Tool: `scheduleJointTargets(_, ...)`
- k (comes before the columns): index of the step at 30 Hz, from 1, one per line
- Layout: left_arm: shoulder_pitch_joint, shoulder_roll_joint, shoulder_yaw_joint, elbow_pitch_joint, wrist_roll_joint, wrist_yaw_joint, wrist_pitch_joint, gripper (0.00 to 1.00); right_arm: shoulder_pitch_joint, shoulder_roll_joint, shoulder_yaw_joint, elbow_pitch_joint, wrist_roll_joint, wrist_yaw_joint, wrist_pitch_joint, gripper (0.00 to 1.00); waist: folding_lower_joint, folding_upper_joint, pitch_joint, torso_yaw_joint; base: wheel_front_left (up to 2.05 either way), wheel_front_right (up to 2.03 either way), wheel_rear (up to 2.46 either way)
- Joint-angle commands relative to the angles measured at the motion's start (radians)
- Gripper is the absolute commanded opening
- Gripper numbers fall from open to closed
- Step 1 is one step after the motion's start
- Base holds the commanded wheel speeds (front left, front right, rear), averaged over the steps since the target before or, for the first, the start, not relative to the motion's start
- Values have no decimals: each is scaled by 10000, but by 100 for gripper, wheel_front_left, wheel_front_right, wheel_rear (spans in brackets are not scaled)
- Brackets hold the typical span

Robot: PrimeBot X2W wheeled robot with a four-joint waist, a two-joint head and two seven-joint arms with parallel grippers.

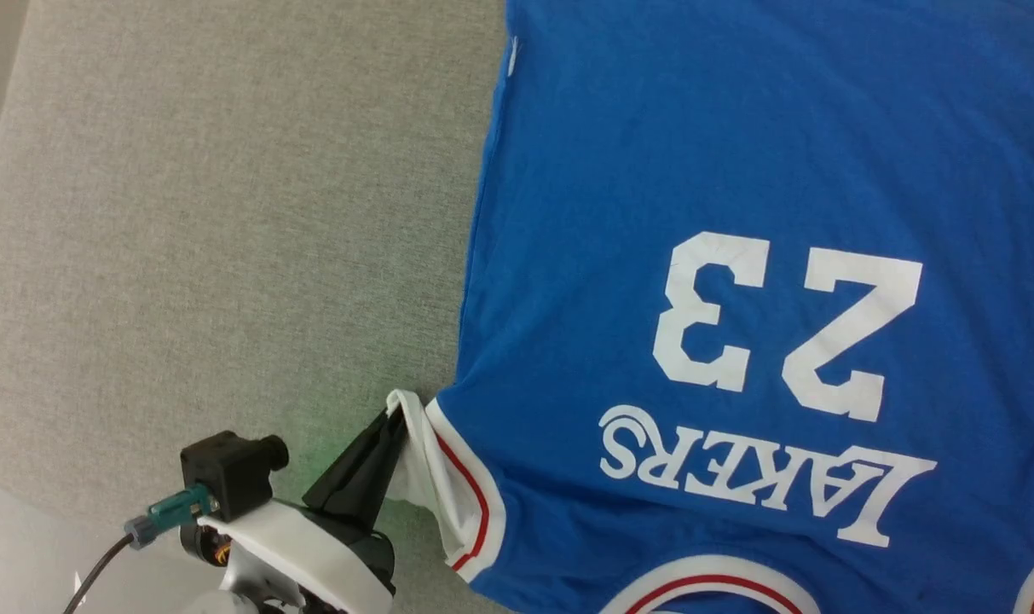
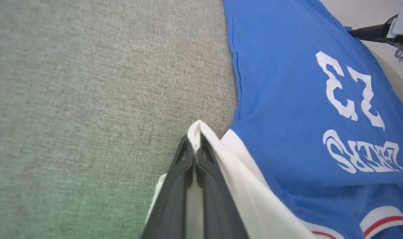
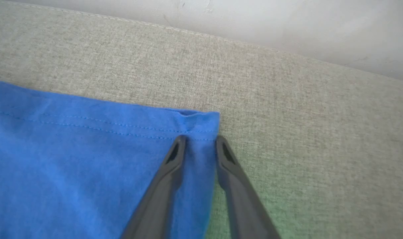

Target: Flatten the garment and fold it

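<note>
- left gripper (image 2: 195, 146): clenched on the tip of the white sleeve (image 2: 244, 186); cloth pinched between the two dark fingers, tip poking out past them.
- right gripper (image 3: 200, 141): fingers parted, nothing pinched; they straddle the hem corner (image 3: 201, 121), one finger over blue cloth, the other at the cloth's edge.
- garment (image 1: 653, 153): spread flat, print side up, on the gray woven surface (image 1: 227, 213); white "23" and "LAKERS" read upside down in the head view.
</note>
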Motion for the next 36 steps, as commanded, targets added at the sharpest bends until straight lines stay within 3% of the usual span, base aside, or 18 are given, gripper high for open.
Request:
scheduleJointTargets(1,-205,6,-11,74,95,-33,-37,0,123,22,-59,133,-117,-11,85,0,-1,0,-86,-76,0,0,0)
scheduleJointTargets(11,211,328,209,19,84,283,-78,0,472,-7,569,-517,960,-11,-1206,0,-1,0,-1475,-1003,0,0,0)
scheduleJointTargets(17,866,711,405,-271,-27,642,29,0,2104,-522,710,-2127,2263,-11,-1478,0,-1,0,-2786,-1848,0,0,0)
scheduleJointTargets(21,1368,928,515,-546,-140,876,92,0,3787,-575,47,-3708,2903,-11,-1276,0,-1,0,-3462,-2411,0,0,0)
scheduleJointTargets(26,1920,1138,635,-869,-258,1141,133,0,6386,-79,-1444,-5677,3318,-11,-950,0,-1,0,-3933,-2980,0,0,0)
scheduleJointTargets(28,2077,1210,656,-973,-283,1210,156,0,7494,362,-2060,-6251,3491,-11,-827,0,-1,0,-4003,-3154,0,0,0)
scheduleJointTargets(29,2312,1300,746,-1114,-354,1304,130,0,9077,1013,-2556,-6753,3549,-11,-752,0,-1,0,-4030,-3427,0,0,0)
scheduleJointTargets(30,2465,1386,818,-1200,-407,1355,117,0,10405,1459,-2756,-6878,3245,-11,-994,0,-1,0,-4051,-3590,0,0,0)
scheduleJointTargets(36,2685,1431,910,-1242,-525,1427,72,0,11336,1877,-2244,-5697,3071,-11,-2042,0,-1,0,-4161,-3831,0,0,0)
